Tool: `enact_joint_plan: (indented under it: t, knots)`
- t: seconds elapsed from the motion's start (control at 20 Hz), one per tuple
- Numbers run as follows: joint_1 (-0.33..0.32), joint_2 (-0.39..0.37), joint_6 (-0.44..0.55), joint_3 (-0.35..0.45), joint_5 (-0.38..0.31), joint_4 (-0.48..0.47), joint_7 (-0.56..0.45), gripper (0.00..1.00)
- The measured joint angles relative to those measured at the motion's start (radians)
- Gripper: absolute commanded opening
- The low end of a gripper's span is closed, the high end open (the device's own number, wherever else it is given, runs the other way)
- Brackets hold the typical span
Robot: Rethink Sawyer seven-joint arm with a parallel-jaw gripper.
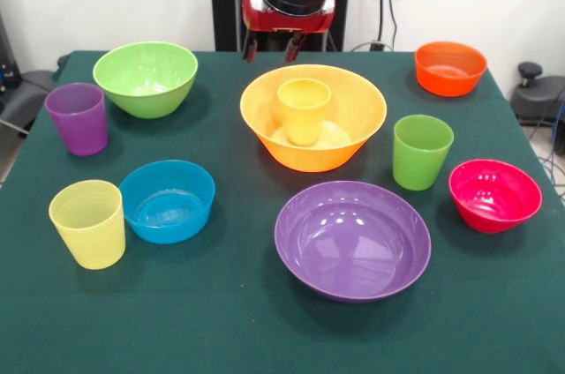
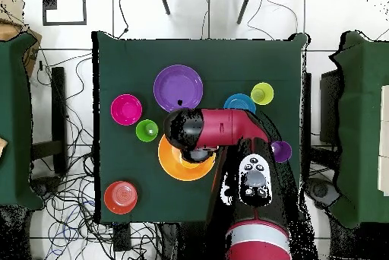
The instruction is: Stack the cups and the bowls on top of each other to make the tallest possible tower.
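While the gripper (image 1: 269,49) hangs above the large glossy orange-yellow plastic bowl (image 1: 353,123), you'll see its jaws parted and empty. Small tapered yellow plastic cup (image 1: 304,109) stands upright inside that bowl; wide purple plastic bowl (image 1: 353,240) sits apart on the green table (image 1: 221,312), nearer the camera.

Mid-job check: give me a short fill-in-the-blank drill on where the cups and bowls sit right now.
1. The yellow plastic cup stands upright inside the large ____ plastic bowl.
2. In the front view, the pale yellow plastic cup stands right beside the small ____ plastic bowl.
3. The wide purple plastic bowl holds ____ inside it.
4. The robot's tool hangs ____ the table, above the large bowl's far rim.

Missing words: orange-yellow; blue; nothing; above
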Motion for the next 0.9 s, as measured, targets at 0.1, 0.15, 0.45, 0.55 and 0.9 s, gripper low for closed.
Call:
enact_joint_plan:
  t: [0.1,0.15,0.45,0.55,0.9]
  knots:
    - [0.001,0.003,0.003,0.001,0.0,-0.014,0.0,1.0]
    - [0.001,0.007,0.003,0.002,0.001,-0.023,0.0,1.0]
    - [0.001,0.041,0.003,0.004,0.008,-0.068,0.0,1.0]
    - [0.002,0.051,0.003,0.004,0.01,-0.08,0.0,1.0]
    - [0.012,0.092,0.003,0.004,0.028,-0.119,0.0,1.0]
